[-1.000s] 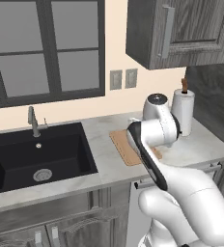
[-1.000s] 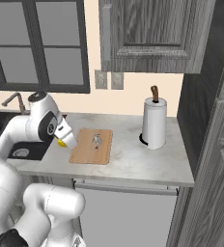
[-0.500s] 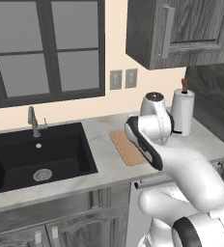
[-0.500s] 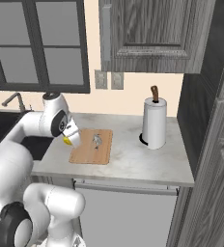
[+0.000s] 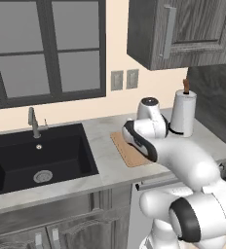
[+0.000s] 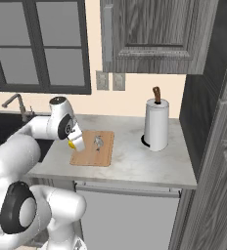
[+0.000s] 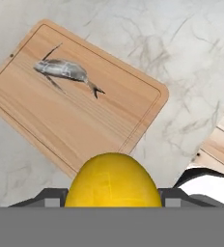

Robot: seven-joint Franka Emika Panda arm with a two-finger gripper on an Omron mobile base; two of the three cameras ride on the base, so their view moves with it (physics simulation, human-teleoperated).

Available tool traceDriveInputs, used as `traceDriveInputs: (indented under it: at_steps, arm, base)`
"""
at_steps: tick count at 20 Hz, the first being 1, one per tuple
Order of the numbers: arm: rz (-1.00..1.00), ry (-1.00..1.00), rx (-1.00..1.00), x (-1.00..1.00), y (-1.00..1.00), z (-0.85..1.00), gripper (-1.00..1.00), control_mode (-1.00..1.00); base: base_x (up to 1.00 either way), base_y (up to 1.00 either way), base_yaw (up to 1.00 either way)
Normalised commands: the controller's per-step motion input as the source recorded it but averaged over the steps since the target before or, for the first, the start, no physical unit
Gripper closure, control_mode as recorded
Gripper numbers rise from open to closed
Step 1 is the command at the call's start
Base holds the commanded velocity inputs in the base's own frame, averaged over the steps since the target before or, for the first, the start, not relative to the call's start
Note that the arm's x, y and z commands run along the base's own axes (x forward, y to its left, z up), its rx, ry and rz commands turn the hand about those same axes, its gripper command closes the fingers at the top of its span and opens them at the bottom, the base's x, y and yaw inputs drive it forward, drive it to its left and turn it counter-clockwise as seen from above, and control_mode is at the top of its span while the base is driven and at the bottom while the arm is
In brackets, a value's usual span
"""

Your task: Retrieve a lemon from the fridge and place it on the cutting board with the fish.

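My gripper is shut on the lemon, a bright yellow fruit held between the two fingertips. In the right base view the lemon hangs in the gripper just above the left edge of the cutting board. The light wooden cutting board lies on the marble counter below and ahead of the hand. The small silvery fish rests near its far end, also seen as the fish. My arm covers part of the cutting board. The fridge is out of view.
A paper towel roll stands on the counter to the right of the board. A black sink with a faucet lies to the left. Dark wood-grain cabinets rise at the right and overhead.
The arm has carried the lemon to the right, from over the counter beside the sink to the left edge of the cutting board. The grip on the lemon is unchanged.
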Motion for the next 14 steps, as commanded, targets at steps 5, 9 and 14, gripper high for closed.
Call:
traceDriveInputs:
  at_steps: [5, 9, 14]
  arm:
    - [-0.06, 0.0, 0.0, 0.32, 0.0, -0.25, 1.0, -1.0]
    - [-0.06, 0.0, 0.0, 0.33, 0.0, -0.3, 1.0, -1.0]
    - [-0.07, 0.04, 0.0, 0.15, -0.07, -0.37, 1.0, -1.0]
  base:
    - [0.0, 0.0, 0.0]
    - [0.0, 0.0, 0.0]
    - [0.0, 0.0, 0.0]
